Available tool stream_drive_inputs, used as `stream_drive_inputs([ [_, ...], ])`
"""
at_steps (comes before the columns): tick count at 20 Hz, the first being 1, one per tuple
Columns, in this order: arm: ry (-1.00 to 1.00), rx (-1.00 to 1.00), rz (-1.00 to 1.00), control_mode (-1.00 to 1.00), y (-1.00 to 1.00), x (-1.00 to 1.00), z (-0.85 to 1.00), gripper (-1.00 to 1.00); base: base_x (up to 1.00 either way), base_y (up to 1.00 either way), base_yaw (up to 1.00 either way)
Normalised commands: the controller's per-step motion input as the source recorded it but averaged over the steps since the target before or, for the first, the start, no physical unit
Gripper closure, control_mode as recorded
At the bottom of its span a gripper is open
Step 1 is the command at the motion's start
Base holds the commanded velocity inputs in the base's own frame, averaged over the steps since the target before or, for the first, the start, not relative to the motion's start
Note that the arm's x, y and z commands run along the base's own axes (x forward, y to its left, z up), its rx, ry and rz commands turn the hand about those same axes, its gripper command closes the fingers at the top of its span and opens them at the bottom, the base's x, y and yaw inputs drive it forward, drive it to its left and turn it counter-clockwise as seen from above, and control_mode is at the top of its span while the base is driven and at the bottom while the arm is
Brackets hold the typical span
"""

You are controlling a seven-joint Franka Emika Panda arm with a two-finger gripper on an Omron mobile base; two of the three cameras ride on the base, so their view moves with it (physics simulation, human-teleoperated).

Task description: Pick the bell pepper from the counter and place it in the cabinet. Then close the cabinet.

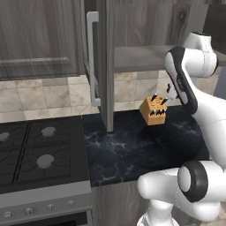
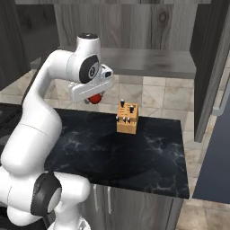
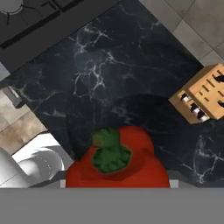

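With the bell pepper [image 3: 117, 159] clamped in the hand [image 2: 93, 96] above the surface [image 2: 134, 150], a lift toward the cabinet [image 2: 148, 60] shelf is called for next.

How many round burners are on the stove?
3 burners on the stove show: one at the back, one in front, one at the left edge. More may lie past the picture's edge.

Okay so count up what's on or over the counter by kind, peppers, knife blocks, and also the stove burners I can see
Bell pepper: 1, red, held in the hand above the counter
Knife block: 1, tan, standing on the counter
Stove burners: 3 in view, on the stove beside the counter
Total: 5
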Motion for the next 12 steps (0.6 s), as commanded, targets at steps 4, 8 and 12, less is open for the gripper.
stream_drive_inputs([
  [4, -0.31, 0.0, 0.0, -1.0, 0.24, 0.0, 0.39, 1.0, 0.0, 0.0, 0.0],
  [8, -0.28, 0.0, 0.0, -1.0, 0.23, 0.12, 0.15, 1.0, 0.0, 0.0, 0.0],
  [12, -0.25, 0.0, -0.05, -1.0, 0.16, 0.33, 0.01, 1.0, 0.0, 0.0, 0.0],
])
